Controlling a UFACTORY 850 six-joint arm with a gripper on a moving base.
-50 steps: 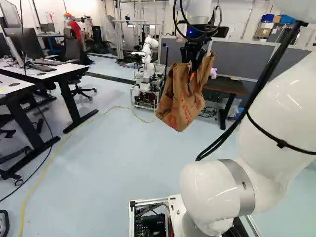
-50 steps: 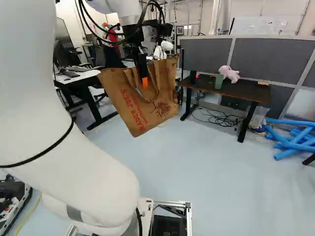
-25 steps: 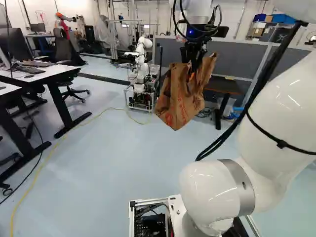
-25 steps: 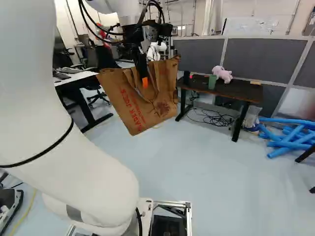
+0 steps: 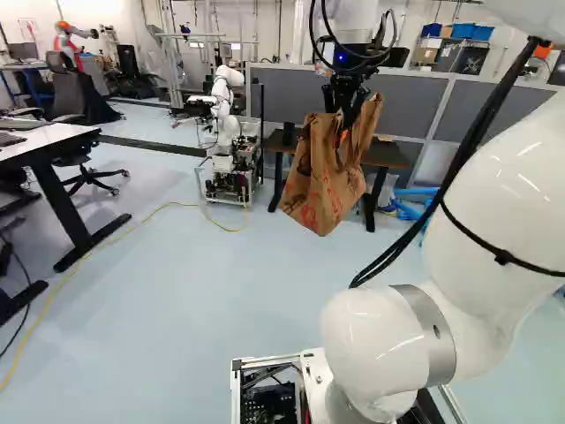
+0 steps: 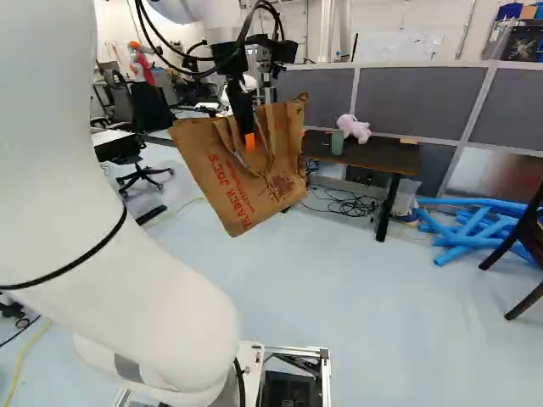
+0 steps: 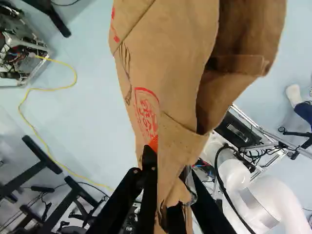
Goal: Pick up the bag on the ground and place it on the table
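Note:
My gripper (image 6: 248, 140) is shut on the brown paper bag (image 6: 242, 182) near its handles, and the bag hangs tilted in the air, one corner down. In the wrist view, the fingers of the gripper (image 7: 168, 165) pinch crumpled paper between them, and the bag (image 7: 170, 63) spreads out ahead with part of its opening showing. A dark table (image 6: 382, 156) stands beyond the bag against grey partitions, bearing a pink plush toy (image 6: 354, 128) and a green cup (image 6: 337, 142). The bag covers part of this table in the left base view.
White-topped desk (image 5: 44, 140) with black legs and an office chair (image 5: 84, 168) at the left of the left base view. Another robot (image 5: 228, 132) left of the dark table. Blue foam tubes (image 6: 475, 225) and a dark chair (image 6: 530, 233) to the right. Yellow cable (image 5: 88, 256) across the floor.
The base has turned right, so the room has shifted left in both base views. The arm keeps its pose above its lowest joint, and the held bag has stayed with it.

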